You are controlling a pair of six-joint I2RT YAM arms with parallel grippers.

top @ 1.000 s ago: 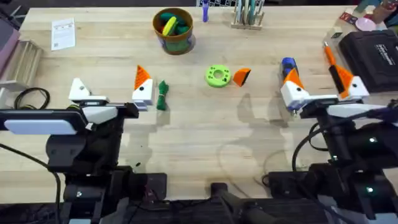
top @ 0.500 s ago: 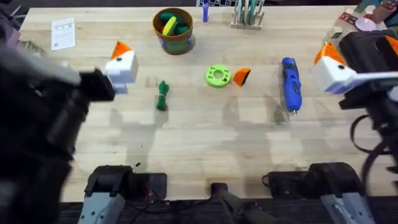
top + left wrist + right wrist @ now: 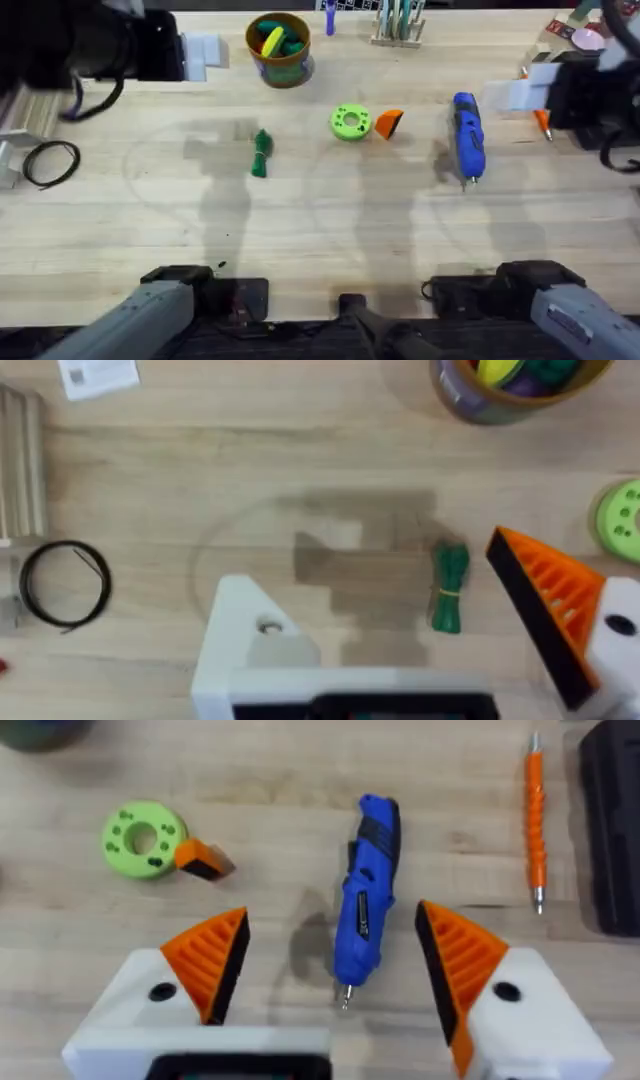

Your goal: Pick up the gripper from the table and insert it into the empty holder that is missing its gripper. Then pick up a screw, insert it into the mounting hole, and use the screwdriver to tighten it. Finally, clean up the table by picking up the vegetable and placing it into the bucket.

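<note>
My left jaws [image 3: 400, 650] and right jaws [image 3: 330, 960] are both gaping wide, holding nothing. The surface [image 3: 320, 240] is carrying the loose gripper [image 3: 388, 123] fingertip at upper centre beside a green disc [image 3: 350, 122], the screwdriver [image 3: 467, 137] lying further right.

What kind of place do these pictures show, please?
Probably a robotics lab workbench: a plank-grain wooden table, a blue electric screwdriver, and spare parts such as an orange ribbed fingertip lying loose.
</note>
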